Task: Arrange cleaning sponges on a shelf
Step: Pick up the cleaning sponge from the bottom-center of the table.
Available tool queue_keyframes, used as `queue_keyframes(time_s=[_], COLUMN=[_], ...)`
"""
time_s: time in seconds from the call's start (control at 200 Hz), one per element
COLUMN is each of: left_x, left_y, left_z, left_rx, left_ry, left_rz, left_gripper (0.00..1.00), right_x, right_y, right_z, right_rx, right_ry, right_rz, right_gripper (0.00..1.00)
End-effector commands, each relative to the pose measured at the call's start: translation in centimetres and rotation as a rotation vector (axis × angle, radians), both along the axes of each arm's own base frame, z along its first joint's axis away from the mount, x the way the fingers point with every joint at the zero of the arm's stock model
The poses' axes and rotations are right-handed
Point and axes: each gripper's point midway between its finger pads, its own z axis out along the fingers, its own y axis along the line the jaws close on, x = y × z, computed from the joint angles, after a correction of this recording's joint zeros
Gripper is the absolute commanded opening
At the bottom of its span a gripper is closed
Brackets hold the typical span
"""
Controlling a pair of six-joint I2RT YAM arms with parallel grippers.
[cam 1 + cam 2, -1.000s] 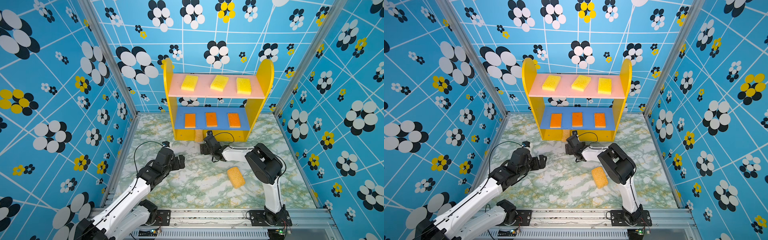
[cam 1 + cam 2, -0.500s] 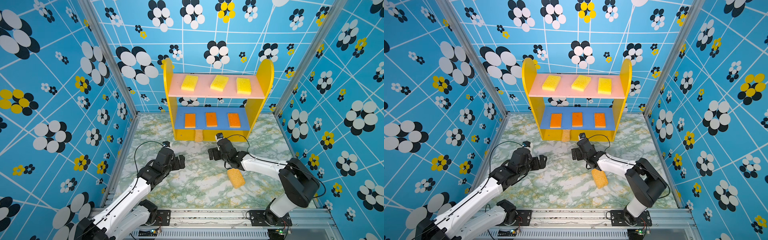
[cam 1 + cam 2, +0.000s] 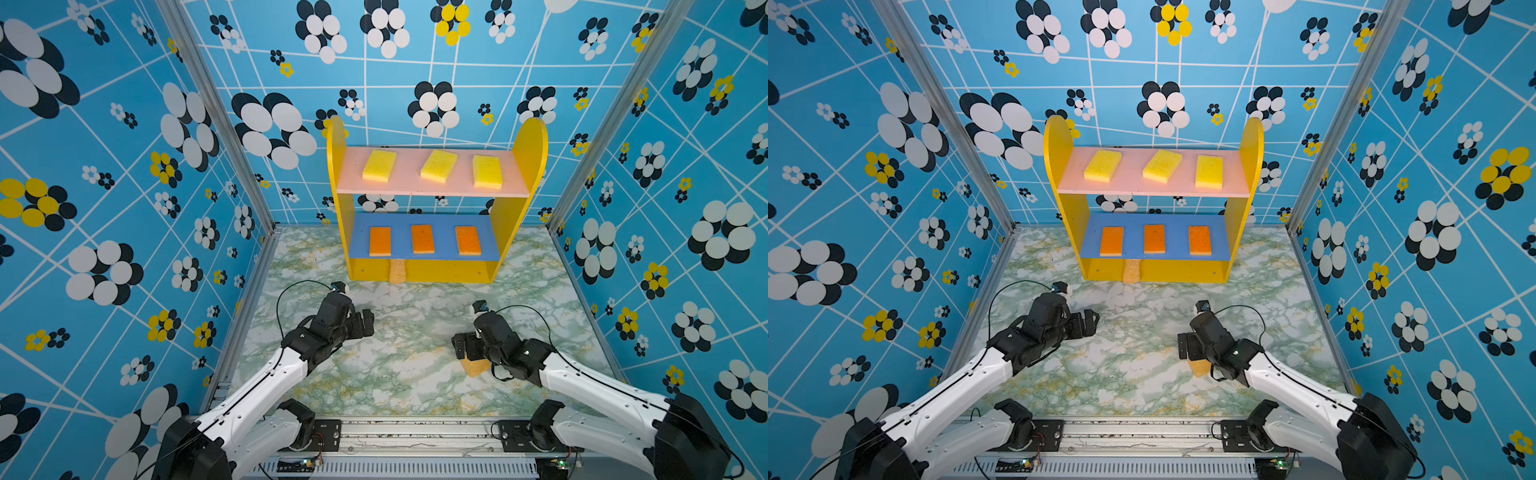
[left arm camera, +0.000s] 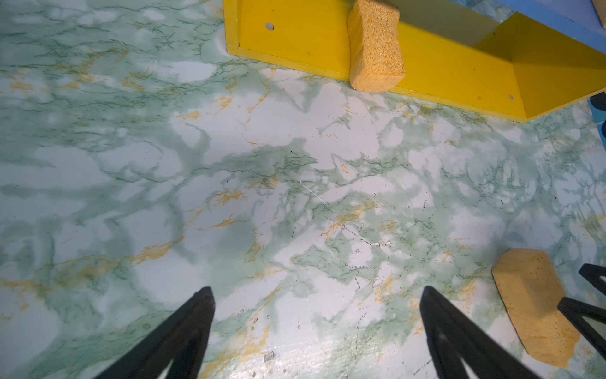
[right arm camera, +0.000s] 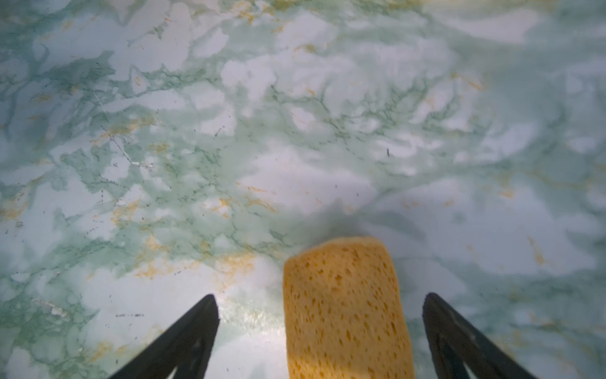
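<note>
Sponge (image 5: pixel 344 308) between spread right pincer (image 5: pixel 319 331) fingers; second sponge (image 4: pixel 375 46) lying on shelf's bottom board.

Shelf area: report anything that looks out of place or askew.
One tan sponge lies on the yellow bottom board, one end jutting over the front edge. The middle yellow sponge sits skewed on the pink board. Another tan sponge lies on the floor.

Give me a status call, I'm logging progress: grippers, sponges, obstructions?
Left gripper open, empty. Right gripper open, astride tan sponge on the table, not gripped. Second tan sponge lying on shelf's bottom board. Nothing in the way.
</note>
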Motion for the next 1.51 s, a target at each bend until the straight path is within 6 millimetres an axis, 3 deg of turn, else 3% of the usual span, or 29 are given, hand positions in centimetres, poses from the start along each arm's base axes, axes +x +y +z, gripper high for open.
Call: queue_keyframes(time_s=[0.0,0.265,0.81,1.27,1.385,1.5], left_x=[0.7,0.6,0.5,0.3,0.3,0.3], left_y=[-0.5,-0.6,-0.3,-0.5,-0.4,-0.4], left_z=[0.9,0.9,0.6,0.2,0.3,0.3], left_rx=[-0.019,-0.021,-0.014,-0.019,-0.016,-0.013], left_ry=[-0.027,-0.024,-0.017,-0.009,-0.010,-0.011], left_rz=[-0.012,-0.014,-0.003,-0.006,-0.006,-0.006], left_gripper=[0.99,0.99,0.99,0.99,0.99,0.99], right_x=[-1.5,-2.4,-2.7,-4.4,-4.2,-3.9], right_y=[-1.6,-2.1,-0.8,0.8,0.8,0.6], right_z=[-1.6,-3.9,-4.0,-5.4,-5.8,-5.9], right_rx=[0.039,0.107,0.211,0.044,0.039,0.031], right_ry=[0.047,0.069,0.052,0.126,0.121,0.103], right_rz=[-0.089,-0.153,-0.120,-0.024,-0.041,-0.055], right_gripper=[0.99,0.99,0.96,0.96,0.89,0.75])
